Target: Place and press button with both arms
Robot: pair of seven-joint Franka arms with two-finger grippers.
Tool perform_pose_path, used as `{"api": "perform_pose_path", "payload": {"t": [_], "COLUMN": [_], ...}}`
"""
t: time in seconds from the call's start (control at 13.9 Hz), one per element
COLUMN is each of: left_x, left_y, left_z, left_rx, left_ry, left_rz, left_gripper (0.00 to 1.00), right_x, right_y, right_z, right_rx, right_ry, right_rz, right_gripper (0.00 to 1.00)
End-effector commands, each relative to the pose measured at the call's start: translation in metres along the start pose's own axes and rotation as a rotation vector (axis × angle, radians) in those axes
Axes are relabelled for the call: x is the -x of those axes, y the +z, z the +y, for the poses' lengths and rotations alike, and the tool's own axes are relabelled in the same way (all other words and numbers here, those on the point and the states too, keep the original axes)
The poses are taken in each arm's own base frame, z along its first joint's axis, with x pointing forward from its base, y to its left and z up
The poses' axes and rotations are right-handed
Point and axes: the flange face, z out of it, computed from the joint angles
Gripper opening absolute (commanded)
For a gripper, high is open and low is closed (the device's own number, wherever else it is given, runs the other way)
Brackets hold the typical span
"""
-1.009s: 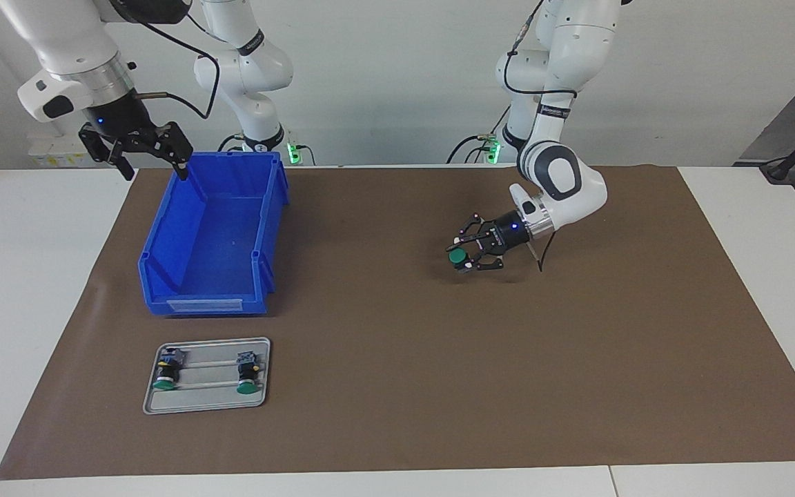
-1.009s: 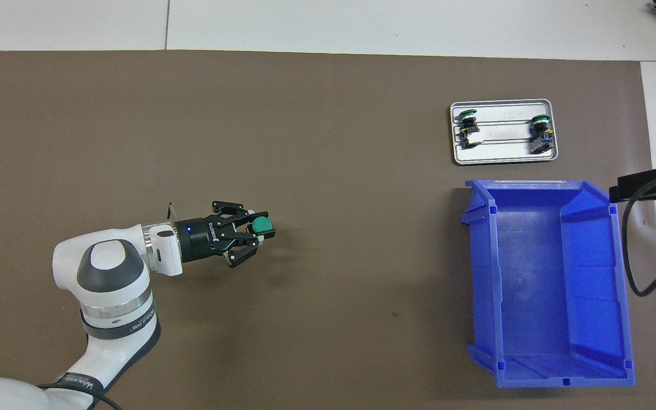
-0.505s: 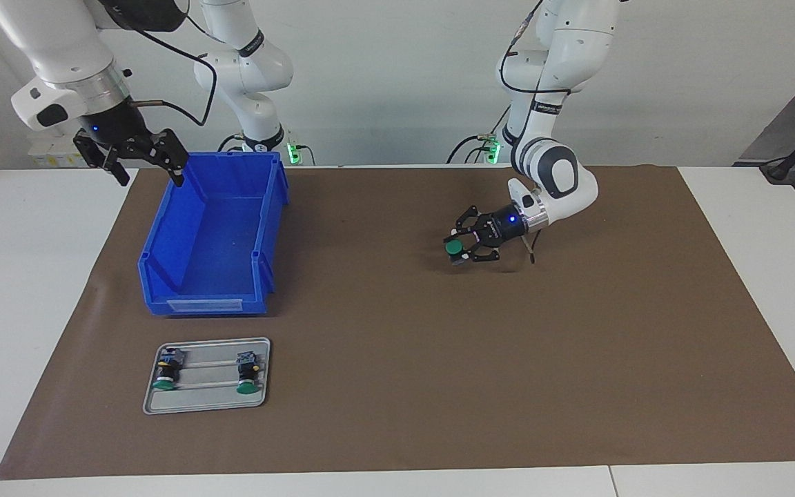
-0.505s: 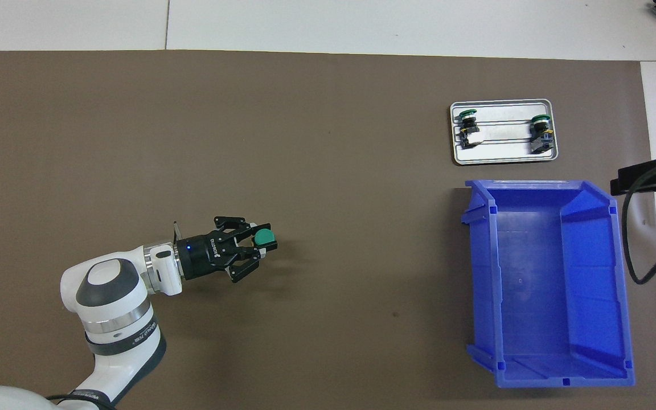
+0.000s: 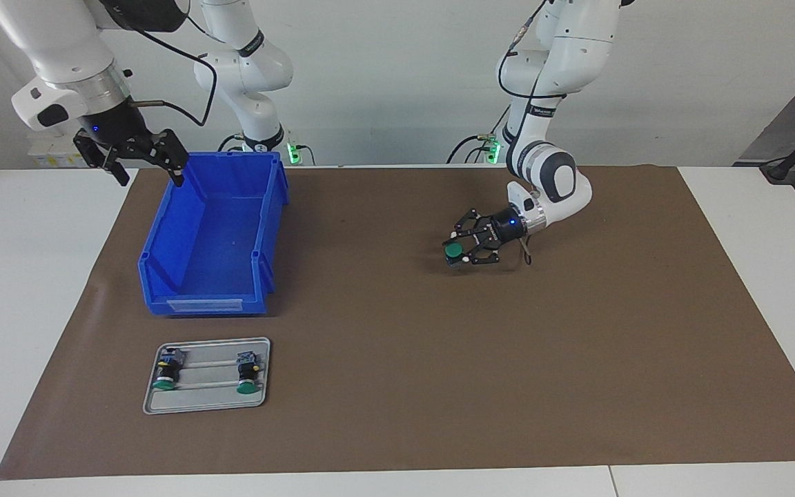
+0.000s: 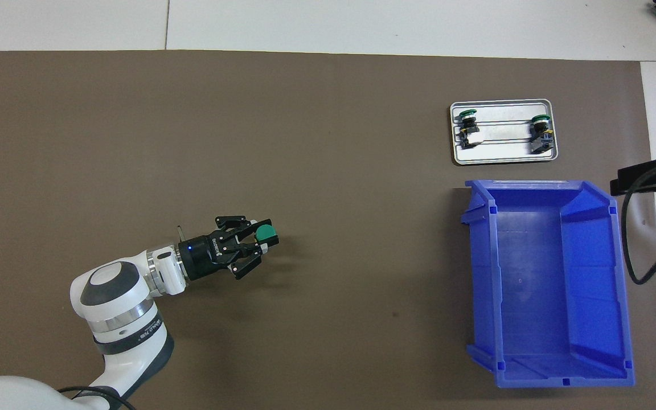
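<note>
My left gripper [image 5: 464, 251] hangs low over the brown mat [image 5: 397, 386] near the table's middle, lying almost level and shut on a button [image 5: 453, 252] whose green cap points toward the right arm's end. From overhead, the same button [image 6: 266, 232] sticks out past the left gripper [image 6: 261, 246]. My right gripper [image 5: 150, 171] is raised and open, holding nothing, by the blue bin's corner farthest from the robots. Two more buttons [image 5: 164, 376] [image 5: 248, 377] lie on a grey tray [image 5: 208, 401].
The blue bin [image 5: 204, 301] stands open and without contents at the right arm's end of the mat. The grey tray [image 6: 504, 152] lies just farther from the robots than the blue bin [image 6: 479, 273]. White table surface borders the mat.
My left gripper has barely shifted and kept its height with the button held. The right gripper stayed still at the bin's corner.
</note>
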Motion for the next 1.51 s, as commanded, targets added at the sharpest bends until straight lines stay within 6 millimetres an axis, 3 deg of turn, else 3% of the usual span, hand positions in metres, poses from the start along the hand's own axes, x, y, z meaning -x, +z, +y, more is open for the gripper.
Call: {"api": "perform_pose_path", "payload": {"t": [0.0, 0.79, 1.15, 1.37, 1.44], "left_x": [0.008, 0.019, 0.022, 0.020, 0.020], "left_y": [-0.001, -0.001, -0.005, -0.009, -0.009], "left_z": [-0.004, -0.005, -0.005, -0.006, -0.006], "left_rx": [-0.008, -0.033, -0.033, -0.034, -0.034], "left_ry": [0.001, -0.013, -0.018, -0.018, -0.017], "left_rz": [0.024, 0.010, 0.011, 0.020, 0.021], "left_gripper": [0.00, 0.00, 0.00, 0.23, 0.24], "right_x": [0.001, 0.001, 0.003, 0.004, 0.004], "right_y": [0.001, 0.002, 0.001, 0.001, 0.001], "right_z": [0.004, 0.009, 0.002, -0.001, 0.000], "right_rx": [0.019, 0.015, 0.010, 0.001, 0.001], "right_ry": [-0.017, -0.007, -0.024, -0.028, -0.027], "right_rz": [-0.012, 0.021, 0.012, 0.014, 0.014], "right_gripper": [1.00, 1.00, 1.00, 1.00, 1.00]}}
